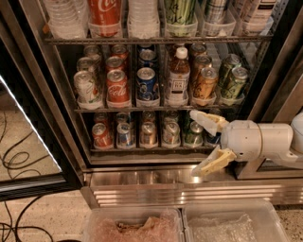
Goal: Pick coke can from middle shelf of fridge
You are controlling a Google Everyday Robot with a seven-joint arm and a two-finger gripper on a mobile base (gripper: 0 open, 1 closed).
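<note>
The fridge (57, 123) stands open with its wire racks in view. On the middle shelf (156, 108) a red coke can (117, 88) stands at the front of its lane, between a pale can (87, 90) and a blue Pepsi can (147, 85). More red cans stand behind it. A white-capped brown bottle (178, 78) stands right of the Pepsi. My gripper (198, 143) is at the lower right, in front of the bottom shelf and right of the coke can. Its fingers are spread wide, one finger (206, 120) up, one down, and hold nothing.
The top rack holds a large red Coca-Cola can (104, 14) and big bottles. The bottom shelf holds a row of cans (142, 133). The glass door (23, 137) hangs open at left. Two clear plastic bins (184, 224) sit on the floor below the ribbed steel base (142, 189). Cables lie at left.
</note>
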